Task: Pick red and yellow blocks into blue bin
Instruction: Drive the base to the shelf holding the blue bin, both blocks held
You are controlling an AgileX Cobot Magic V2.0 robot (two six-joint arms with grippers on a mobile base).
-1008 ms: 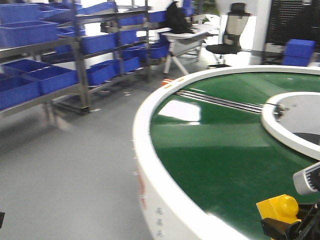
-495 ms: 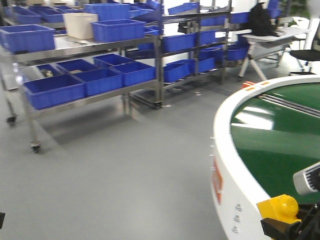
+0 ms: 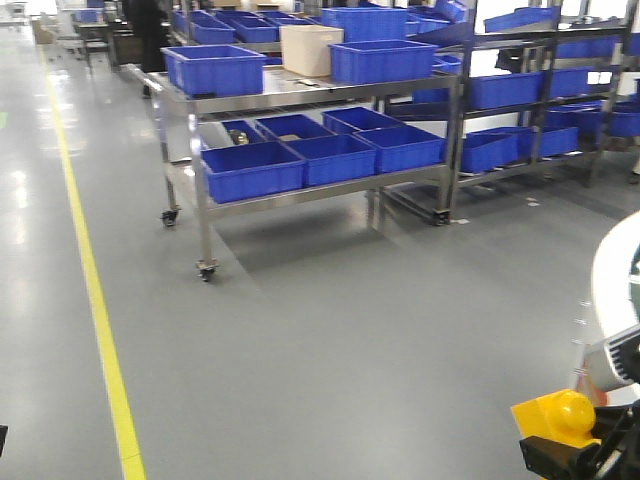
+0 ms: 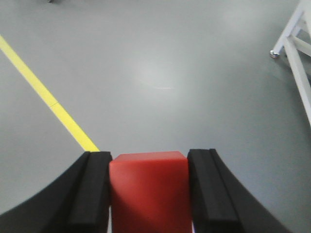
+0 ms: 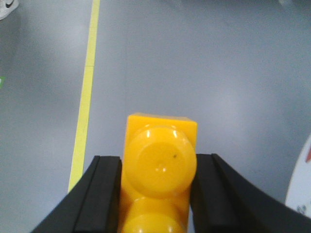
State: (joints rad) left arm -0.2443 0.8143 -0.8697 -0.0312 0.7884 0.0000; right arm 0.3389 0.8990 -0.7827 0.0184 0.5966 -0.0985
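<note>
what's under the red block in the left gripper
Mostly grey floor shows beyond the red block, which the left gripper holds clamped. A yellow floor line runs past at the left of the wrist view. The spot straight beneath is covered by the block itself.

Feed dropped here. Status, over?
Left gripper shut on red cube. Right gripper shut on yellow brick. Blue bins on cart ahead; nothing seen blocking.

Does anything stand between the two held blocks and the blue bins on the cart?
Nothing visible does. The red cube and yellow brick sit gripped in the fingers; only bare grey floor lies before the cart of blue bins. Which bin is meant, I cannot tell.
</note>
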